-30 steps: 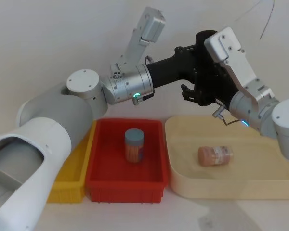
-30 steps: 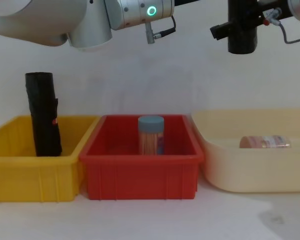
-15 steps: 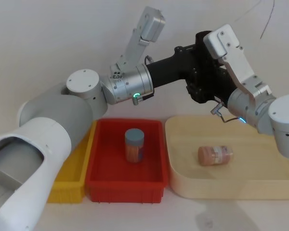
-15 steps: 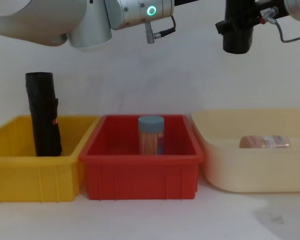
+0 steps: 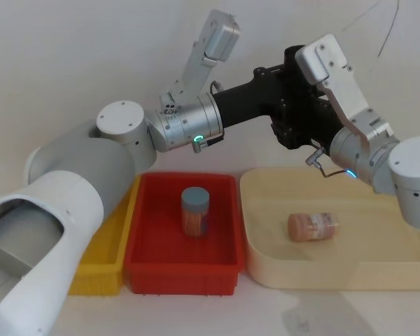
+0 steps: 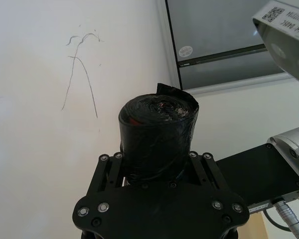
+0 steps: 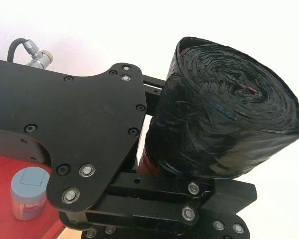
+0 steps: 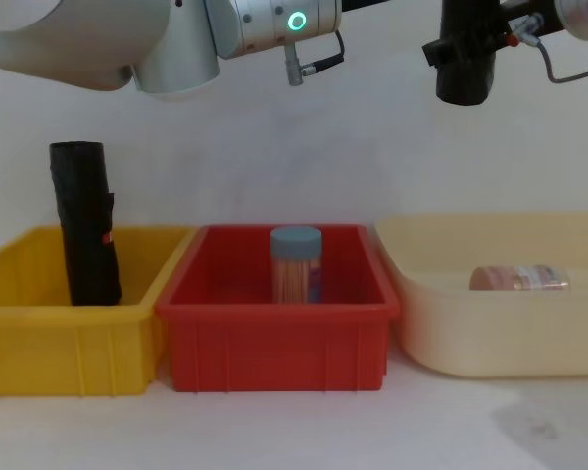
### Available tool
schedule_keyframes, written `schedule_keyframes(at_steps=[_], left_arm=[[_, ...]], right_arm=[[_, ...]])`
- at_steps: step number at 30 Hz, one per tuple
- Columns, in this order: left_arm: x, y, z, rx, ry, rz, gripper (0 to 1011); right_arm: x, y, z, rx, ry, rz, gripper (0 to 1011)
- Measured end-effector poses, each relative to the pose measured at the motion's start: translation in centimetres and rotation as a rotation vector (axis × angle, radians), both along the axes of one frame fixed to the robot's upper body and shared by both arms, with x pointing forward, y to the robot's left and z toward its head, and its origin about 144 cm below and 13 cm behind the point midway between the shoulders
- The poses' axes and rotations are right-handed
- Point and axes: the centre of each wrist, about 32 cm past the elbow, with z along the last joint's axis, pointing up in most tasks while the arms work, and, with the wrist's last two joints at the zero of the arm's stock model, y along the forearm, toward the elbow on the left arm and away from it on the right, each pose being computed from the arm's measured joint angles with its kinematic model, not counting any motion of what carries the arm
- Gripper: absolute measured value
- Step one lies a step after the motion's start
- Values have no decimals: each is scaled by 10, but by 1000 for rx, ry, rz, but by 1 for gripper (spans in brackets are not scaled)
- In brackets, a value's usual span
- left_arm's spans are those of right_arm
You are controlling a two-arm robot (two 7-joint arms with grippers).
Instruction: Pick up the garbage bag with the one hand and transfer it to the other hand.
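The garbage bag point(image 6: 158, 130), a thick glossy black roll, is held high above the bins. In the chest view its lower end point(image 8: 464, 86) hangs down at the top right. My left gripper point(image 6: 157, 162), on the green-lit arm, is shut on it, with a finger pressed against each side. My right gripper point(image 7: 192, 167), on the blue-lit arm, is also shut on the roll point(image 7: 224, 124) from the other side. In the head view the two grippers meet at the top centre, the left gripper point(image 5: 283, 94) just above the right gripper point(image 5: 299, 129).
A slimmer black roll point(image 8: 84, 225) with a red mark stands in the yellow bin point(image 8: 39, 343). The red bin point(image 8: 274, 348) holds an upright jar point(image 8: 296, 264). A capped bottle point(image 8: 519, 278) lies in the beige tray point(image 8: 490, 343) on the right.
The right gripper's fingers have closed in on the garbage bag. The roll has stayed at about the same height in the chest view. The left arm has hardly moved.
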Motion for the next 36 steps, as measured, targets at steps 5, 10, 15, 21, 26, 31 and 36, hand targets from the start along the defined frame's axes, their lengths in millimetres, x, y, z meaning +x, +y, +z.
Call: schedule_keyframes(at_steps=[5, 10, 15, 21, 26, 31, 36], left_arm=[[0, 0, 0, 1, 0, -2, 560], [0, 0, 0, 2, -1, -3, 710], [0, 0, 0, 3, -1, -3, 856], [0, 0, 0, 2, -1, -2, 1001], [0, 0, 0, 2, -1, -2, 1001], [0, 0, 0, 1, 0, -1, 1001], [0, 0, 0, 1, 0, -1, 1001]], right_arm=[[0, 0, 0, 1, 1, -1, 497], [0, 0, 0, 2, 0, -1, 497], [0, -1, 0, 1, 2, -12, 494], [-1, -8, -1, 7, 5, -55, 494], [-2, -17, -2, 17, 8, -111, 494], [-4, -26, -3, 27, 14, -159, 494], [-6, -40, -6, 43, 26, -231, 494]])
